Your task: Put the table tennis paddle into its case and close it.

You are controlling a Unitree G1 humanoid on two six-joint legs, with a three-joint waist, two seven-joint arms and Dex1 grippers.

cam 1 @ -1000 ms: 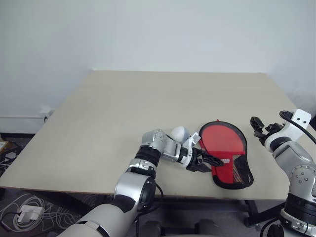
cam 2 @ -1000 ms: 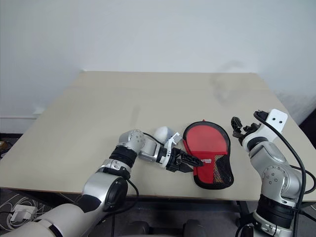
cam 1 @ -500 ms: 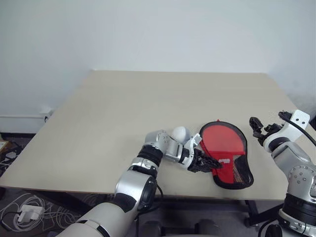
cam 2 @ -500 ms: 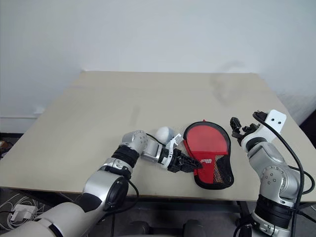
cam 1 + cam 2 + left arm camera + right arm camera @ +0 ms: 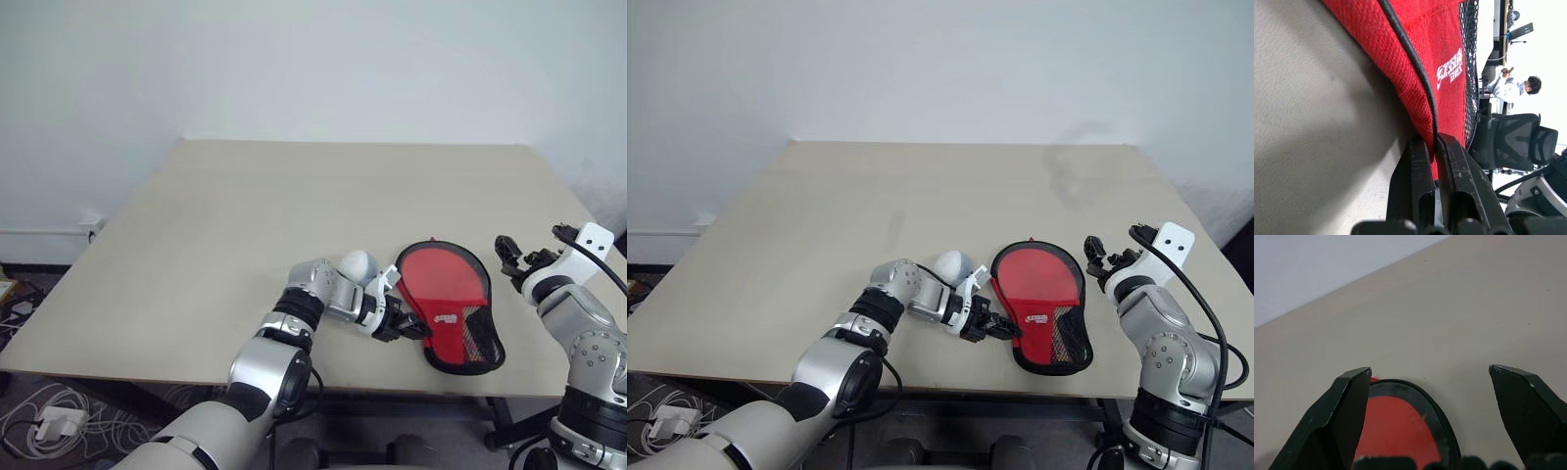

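Progress is judged as well past the middle. Farthest left of the things on the table (image 5: 216, 235) lies a small white ball (image 5: 357, 263), just beside the left wrist and not part of the job. Next comes the left gripper (image 5: 411, 329), whose two fingers are seen pressed together on the black edge of the case (image 5: 478, 345), at the case's left side near its narrow end; the left wrist view shows the black piping and red cloth pinched between them. Whether a zip pull is caught there cannot be told.

Further right, the case lies flat near the table's front edge, round end away from the robot, mesh end toward it. A red round face, taken to be the paddle (image 5: 441, 279), is seen inside the black rim, so the insertion step is judged done. The handle is not made out under the mesh.

At the far right, the right gripper (image 5: 516, 253) is held above the table, just beside the case's right edge, jaws wide apart and nothing between them.

What is left, by this reading, is the closing: the edge still has to be drawn shut around the case, and how much of the zip is already run cannot be told.
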